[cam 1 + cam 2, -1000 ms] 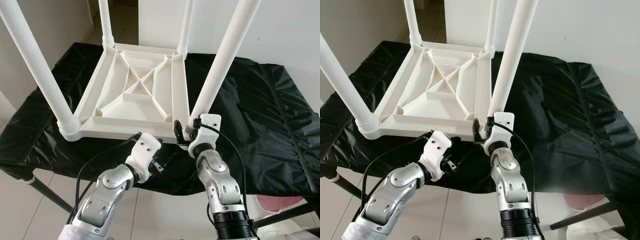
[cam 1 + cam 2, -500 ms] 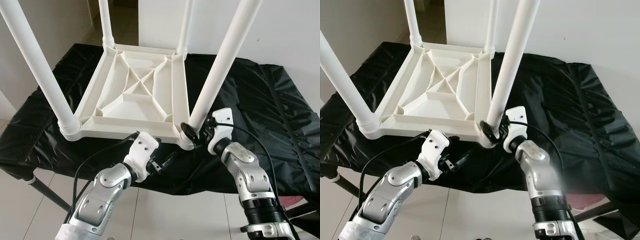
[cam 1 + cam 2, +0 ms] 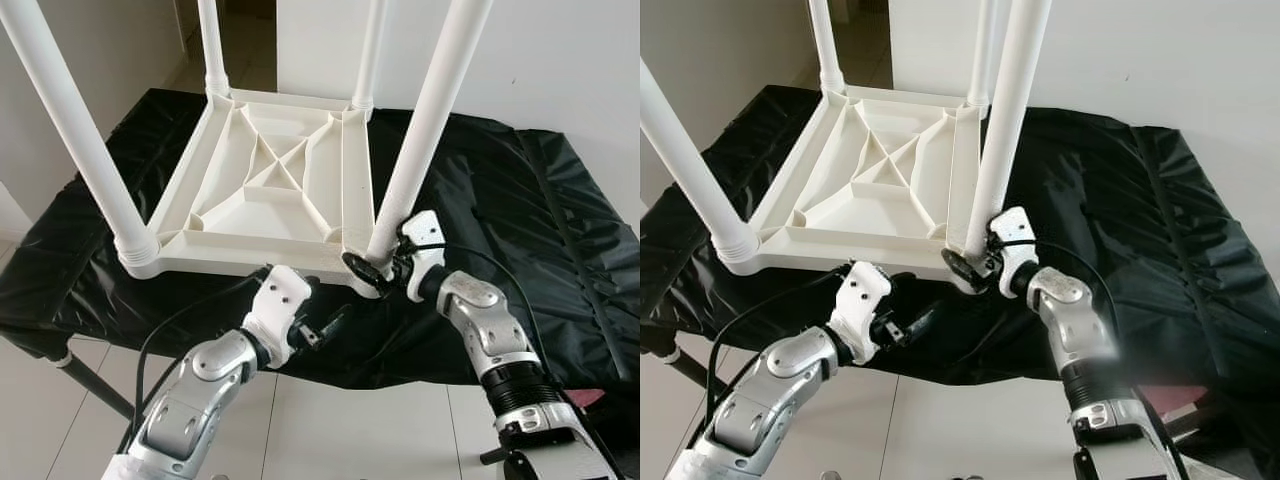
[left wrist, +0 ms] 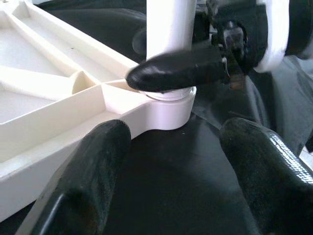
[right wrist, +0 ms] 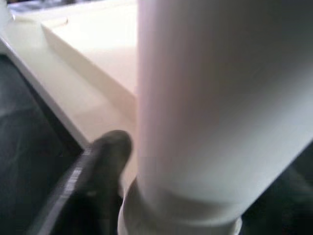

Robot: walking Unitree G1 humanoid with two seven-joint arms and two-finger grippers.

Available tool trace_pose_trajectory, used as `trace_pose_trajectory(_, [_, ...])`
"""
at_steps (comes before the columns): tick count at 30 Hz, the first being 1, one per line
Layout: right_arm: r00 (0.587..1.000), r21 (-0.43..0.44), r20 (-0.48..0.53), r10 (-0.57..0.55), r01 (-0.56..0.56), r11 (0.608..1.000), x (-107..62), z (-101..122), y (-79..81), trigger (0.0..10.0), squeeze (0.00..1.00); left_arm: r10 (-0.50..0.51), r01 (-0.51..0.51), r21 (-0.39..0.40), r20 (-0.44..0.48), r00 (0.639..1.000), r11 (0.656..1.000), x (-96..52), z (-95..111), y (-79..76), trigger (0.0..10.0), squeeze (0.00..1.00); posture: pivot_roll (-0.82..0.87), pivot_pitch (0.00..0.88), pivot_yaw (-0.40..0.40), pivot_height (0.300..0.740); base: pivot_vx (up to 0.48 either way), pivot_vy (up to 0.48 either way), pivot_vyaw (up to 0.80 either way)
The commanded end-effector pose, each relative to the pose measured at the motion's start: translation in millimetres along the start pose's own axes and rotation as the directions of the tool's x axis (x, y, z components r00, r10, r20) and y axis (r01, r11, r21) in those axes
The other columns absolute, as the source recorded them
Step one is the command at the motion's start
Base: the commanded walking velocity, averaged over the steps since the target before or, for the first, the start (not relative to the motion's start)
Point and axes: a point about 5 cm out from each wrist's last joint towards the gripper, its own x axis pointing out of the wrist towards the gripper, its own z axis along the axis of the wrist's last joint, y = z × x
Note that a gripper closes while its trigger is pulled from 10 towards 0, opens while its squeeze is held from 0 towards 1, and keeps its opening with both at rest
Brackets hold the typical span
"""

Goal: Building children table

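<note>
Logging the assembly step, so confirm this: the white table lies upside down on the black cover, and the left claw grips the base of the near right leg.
Wrong arm. The right claw grips the base of the near right leg, as the left eye view shows. The left claw is open below the upside-down white table on the black cover.

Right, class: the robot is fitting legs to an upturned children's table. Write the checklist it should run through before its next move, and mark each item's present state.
1. Table top lies upside down on the black cover: ok.
2. All four legs stand in their corner sockets: ok.
3. Right end effector is at the base of the near right leg, a finger on either side: ok.
4. That leg is pushed fully home in its socket: cannot tell.
5. Left end effector is open and apart from the table edge: ok.
6. Near right leg stands as straight as the others: cannot tell.
</note>
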Motion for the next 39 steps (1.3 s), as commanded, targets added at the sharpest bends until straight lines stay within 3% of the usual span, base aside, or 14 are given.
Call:
trace_pose_trajectory(1, [0.999, -0.011, -0.02, 0.031, -0.032, 0.999, 1.5, -5, 3.8, 0.0, 0.0, -0.053, 0.053, 0.024, 0.004, 0.999, 0.998, -0.6, 1, -1.0, 10.0, 0.0, 0.04, 0.089, -0.035, 0.74, 0.0, 0.0, 0.0])
trace_pose_trajectory(10, [0.999, -0.024, -0.027, 0.029, -0.03, 0.999, 2.3, -9, 4.3, 0.0, 0.0, -0.032, 0.032, 0.02, 0.007, 0.999, 0.999, -3.1, 2, -0.5, 10.0, 0.0, 0.05, 0.092, -0.038, 0.74, 0.0, 0.0, 0.0])
trace_pose_trajectory(11, [1.0, 0.014, -0.014, 0.011, -0.011, 1.0, 3.1, -8, 3.8, 10.0, 0.0, -0.033, 0.033, 0.014, 0.004, 0.999, 0.999, -3.5, 2, -1.4, 10.0, 0.0, 0.05, 0.091, -0.039, 0.74, 0.0, 0.0, 0.0])
trace_pose_trajectory(15, [1.0, 0.077, 0.008, -0.021, 0.021, 0.997, 3.6, -6, 5.4, 10.0, 0.0, -0.034, 0.034, 0.011, 0.001, 0.999, 0.999, -3.6, 1, -3.8, 10.0, 0.0, 0.05, 0.096, -0.038, 0.74, 0.0, 0.0, 0.0])
trace_pose_trajectory(19, [0.997, 0.087, -0.006, -0.077, 0.078, 0.993, 3.4, -7, 9.9, 10.0, 0.0, 0.018, -0.018, -0.043, -0.008, 1.0, 0.999, -1.9, -1, -0.1, 10.0, 0.0, 0.04, 0.104, -0.037, 0.74, 0.0, 0.0, 0.0])
trace_pose_trajectory(20, [0.991, 0.103, -0.028, -0.133, 0.135, 0.986, 3.7, -9, 10.7, 10.0, 0.0, 0.053, -0.053, -0.052, -0.011, 0.999, 0.997, -1.0, -2, 4.1, 10.0, 0.0, 0.04, 0.105, -0.037, 0.74, 0.0, 0.0, 0.0])
trace_pose_trajectory(24, [0.929, 0.166, -0.095, -0.357, 0.368, 0.915, 0.2, -13, 14.6, 10.0, 0.0, 0.078, -0.079, -0.058, -0.014, 0.997, 0.995, -1.1, -2, 9.1, 10.0, 0.0, 0.03, 0.107, -0.034, 0.74, 0.0, 0.0, 0.0])
trace_pose_trajectory(26, [0.912, 0.171, -0.107, -0.395, 0.409, 0.896, -1.5, -15, 16.2, 10.0, 0.0, 0.073, -0.075, -0.062, -0.019, 0.997, 0.995, -1.4, -2, 8.3, 10.0, 0.0, 0.03, 0.107, -0.034, 0.74, 0.0, 0.0, 0.0])
trace_pose_trajectory(30, [0.804, 0.219, -0.18, -0.567, 0.594, 0.774, -10.0, -23, 31.3, 10.0, 0.0, 0.066, -0.067, -0.054, -0.03, 0.997, 0.996, -2.4, -4, 8.1, 10.0, 0.0, 0.03, 0.109, -0.031, 0.74, 0.0, 0.0, 0.0])
trace_pose_trajectory(32, [0.782, 0.215, -0.185, -0.595, 0.623, 0.752, -11.9, -22, 35.5, 10.0, 0.0, 0.065, -0.068, -0.065, -0.036, 0.997, 0.996, -2.2, -4, 8.7, 10.0, 0.0, 0.03, 0.109, -0.031, 0.74, 0.0, 0.0, 0.0])
trace_pose_trajectory(35, [0.696, 0.198, -0.196, -0.69, 0.718, 0.668, -15.2, -21, 49.9, 10.0, 0.0, 0.07, -0.07, -0.039, -0.025, 0.997, 0.997, -2.7, -2, 10.2, 10.0, 0.0, 0.03, 0.116, -0.021, 0.74, 0.0, 0.0, 0.0])
trace_pose_trajectory(39, [0.687, 0.218, -0.208, -0.697, 0.727, 0.651, -13.7, -21, 56.2, 10.0, 0.0, 0.069, -0.069, -0.03, -0.023, 0.997, 0.997, -2.9, -2, 10.6, 10.0, 0.0, 0.03, 0.116, -0.019, 0.74, 0.0, 0.0, 0.0])
